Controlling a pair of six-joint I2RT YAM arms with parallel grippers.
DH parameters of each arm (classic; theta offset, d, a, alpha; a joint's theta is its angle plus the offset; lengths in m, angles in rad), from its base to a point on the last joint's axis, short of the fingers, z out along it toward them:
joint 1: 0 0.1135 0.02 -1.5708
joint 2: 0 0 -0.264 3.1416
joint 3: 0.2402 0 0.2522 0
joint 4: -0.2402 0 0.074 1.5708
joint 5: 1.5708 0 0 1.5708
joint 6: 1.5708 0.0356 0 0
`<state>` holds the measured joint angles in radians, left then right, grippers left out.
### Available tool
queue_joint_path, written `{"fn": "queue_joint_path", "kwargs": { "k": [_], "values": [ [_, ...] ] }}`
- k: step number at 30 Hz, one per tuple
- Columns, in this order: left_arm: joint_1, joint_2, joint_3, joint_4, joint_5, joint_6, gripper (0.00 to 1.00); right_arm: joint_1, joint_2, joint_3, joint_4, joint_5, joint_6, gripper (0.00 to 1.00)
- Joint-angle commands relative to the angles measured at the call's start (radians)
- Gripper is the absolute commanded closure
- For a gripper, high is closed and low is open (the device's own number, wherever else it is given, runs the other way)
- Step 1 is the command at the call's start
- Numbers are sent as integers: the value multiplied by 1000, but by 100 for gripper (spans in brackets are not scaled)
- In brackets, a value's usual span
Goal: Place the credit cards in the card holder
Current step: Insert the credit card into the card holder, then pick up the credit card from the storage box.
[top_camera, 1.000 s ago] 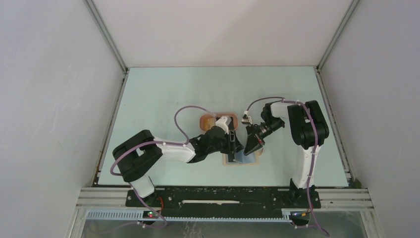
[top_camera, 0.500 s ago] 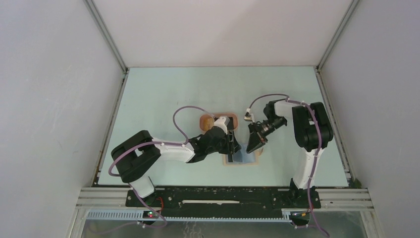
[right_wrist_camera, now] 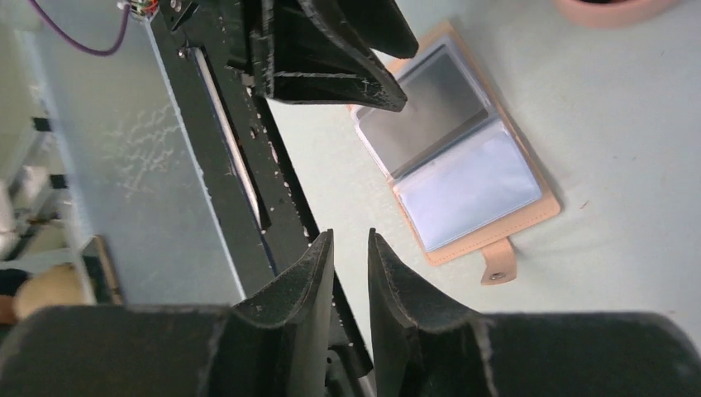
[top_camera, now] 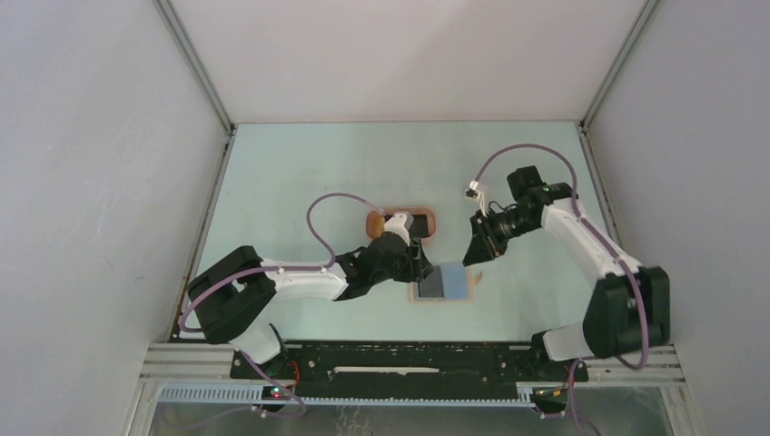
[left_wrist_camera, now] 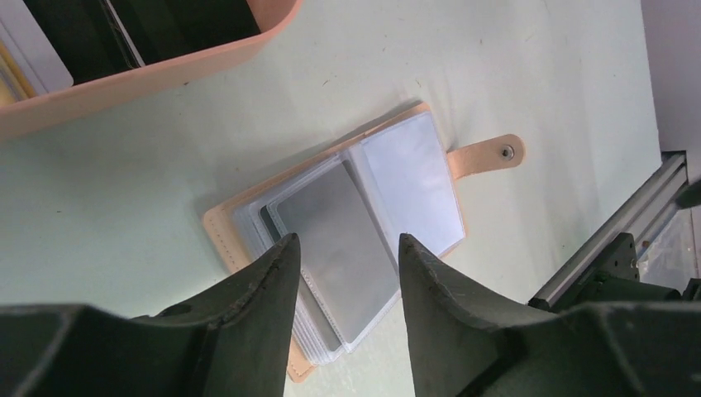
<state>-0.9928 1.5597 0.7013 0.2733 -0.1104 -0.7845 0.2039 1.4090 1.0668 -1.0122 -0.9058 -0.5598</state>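
The tan card holder (top_camera: pixel 444 285) lies open on the table, its clear sleeves up and its snap tab (left_wrist_camera: pixel 488 155) out to the side. A grey card (left_wrist_camera: pixel 334 234) sits in a sleeve on its left half, and the right sleeve (left_wrist_camera: pixel 411 184) looks pale. My left gripper (left_wrist_camera: pixel 347 241) is open and empty, hovering just over the holder's left half. My right gripper (right_wrist_camera: pixel 348 236) stands away to the right of the holder (right_wrist_camera: pixel 463 157), its jaws a narrow gap apart and empty. Black cards (left_wrist_camera: pixel 169 25) lie in the salmon tray (left_wrist_camera: pixel 157 73).
The salmon-pink oval tray (top_camera: pixel 427 222) stands just behind the holder, with an orange-brown thing (top_camera: pixel 375 224) at its left end. A yellow card edge (left_wrist_camera: pixel 11 76) shows in the tray. The black base rail (right_wrist_camera: pixel 223 107) runs along the near table edge.
My right arm has pulled back from over the holder toward the far right. The open holder now shows uncovered. My left gripper has shifted slightly left.
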Motion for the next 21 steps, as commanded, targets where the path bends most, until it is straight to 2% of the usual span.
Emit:
{"fn": "queue_joint_path", "kwargs": {
  "k": [1, 6, 8, 10, 16, 21],
  "values": [
    [-14, -94, -20, -2, -15, 73, 51, 30, -161, -55, 82, -21, -68, 70],
    [-17, -279, -49, -2, 30, 247, 53, 119, -353, -106, 206, 54, -133, 68],
    [-15, -359, -38, -32, 16, 318, 52, 125, -399, -102, 232, 75, -150, 64],
    [-14, -431, -3, -65, -1, 385, 50, 120, -426, -82, 246, 93, -142, 56],
    [22, -512, 117, -117, -99, 481, 24, 104, -421, -9, 278, 57, -107, 34],
    [112, -459, 205, -122, -47, 464, 21, 117, -313, 94, 334, 4, 9, 29]
  ]
}}
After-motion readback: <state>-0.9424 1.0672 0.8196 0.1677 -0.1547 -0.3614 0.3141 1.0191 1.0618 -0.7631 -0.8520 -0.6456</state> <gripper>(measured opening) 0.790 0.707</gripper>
